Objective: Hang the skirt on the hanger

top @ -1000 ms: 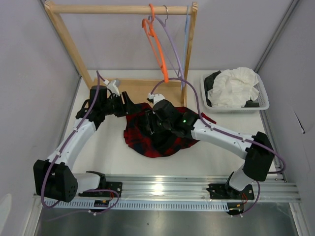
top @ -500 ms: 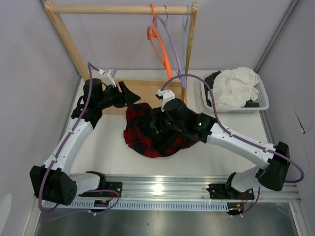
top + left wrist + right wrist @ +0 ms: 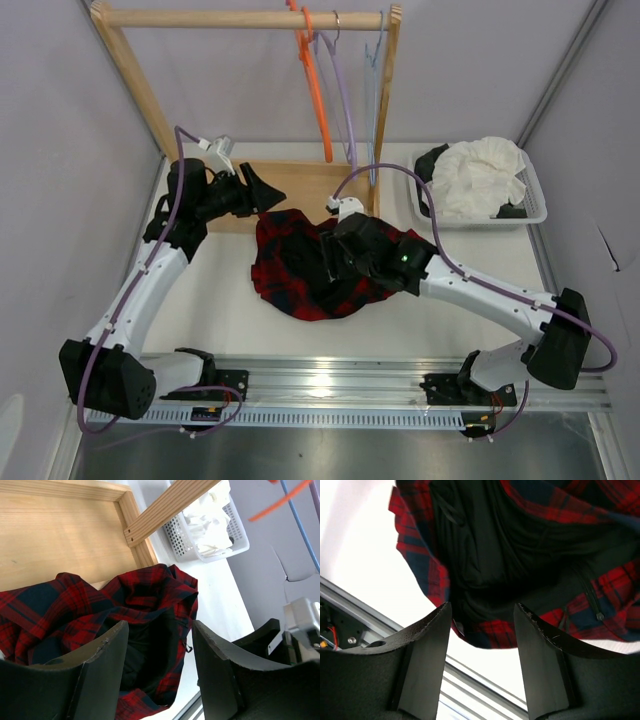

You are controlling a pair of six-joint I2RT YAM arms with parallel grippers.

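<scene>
Skirt (image 3: 290, 275) lies crumpled on the tabletop (image 3: 220, 310) between the two arms, black lining turned up in its middle. The right end effector (image 3: 481, 610) hangs over that lining with fingers spread and nothing between them; whether they touch the cloth is hard to judge. Just beyond, the skirt's far edge laps onto the wooden rack (image 3: 240, 18) base, where the left end effector (image 3: 160, 627) points, jaws also spread and empty. A basket (image 3: 535, 195) holding a white garment (image 3: 480, 175) sits to the right. Farthest back, the hanger (image 3: 345, 100) hangs on the rack's rail between an orange hanger (image 3: 318, 95) and a pale blue hanger (image 3: 375, 90).
</scene>
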